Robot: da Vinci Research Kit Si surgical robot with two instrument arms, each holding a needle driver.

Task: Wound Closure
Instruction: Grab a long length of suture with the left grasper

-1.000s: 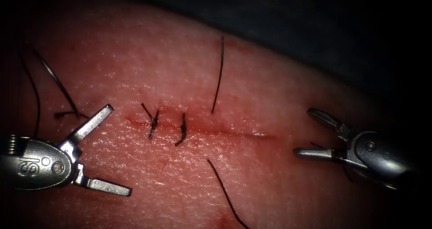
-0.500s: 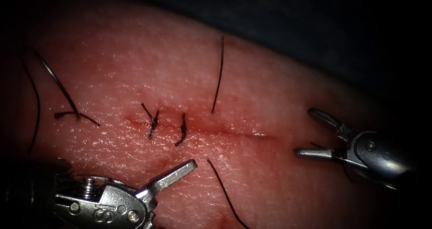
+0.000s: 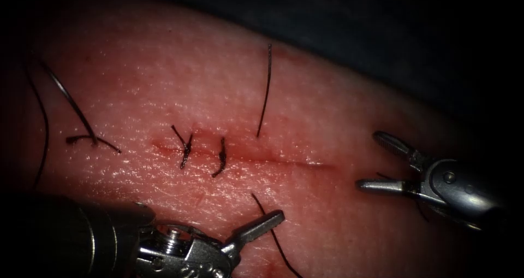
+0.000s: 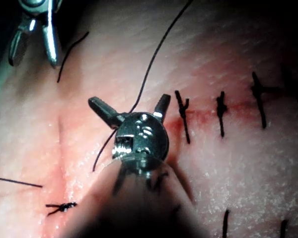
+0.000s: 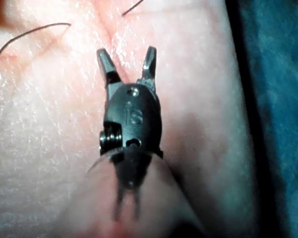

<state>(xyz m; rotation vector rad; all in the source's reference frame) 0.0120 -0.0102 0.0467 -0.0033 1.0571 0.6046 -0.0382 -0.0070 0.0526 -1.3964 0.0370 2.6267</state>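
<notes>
The tissue (image 3: 305,103) has a horizontal cut (image 3: 273,160) with two knotted stitches (image 3: 185,148) at its left end. A third thread (image 3: 266,87) enters above the cut and comes out below it. My left tool (image 3: 261,240) is low in the endoscope view with its jaws open, the upper jaw beside that lower strand (image 3: 262,207). In the left wrist view the open left tool (image 4: 131,106) has the thread (image 4: 149,69) running between its jaws, not held. My right tool (image 3: 376,164) (image 5: 127,62) stands open and holds nothing, right of the cut. A thin curved grey needle (image 3: 71,106) lies on the tissue far left.
More dark thread (image 3: 42,125) loops at the far left beside the needle. A short cut end (image 3: 103,143) lies near it. Red fluid (image 3: 240,157) wets the cut. The tissue's far edge (image 3: 349,65) drops off to a dark background. The right tool (image 4: 35,29) also shows in the left wrist view.
My left tool has swung from the left of the cut down and rightward along the near side, reaching the lower thread strand with its jaws still open. The right tool has not moved.
</notes>
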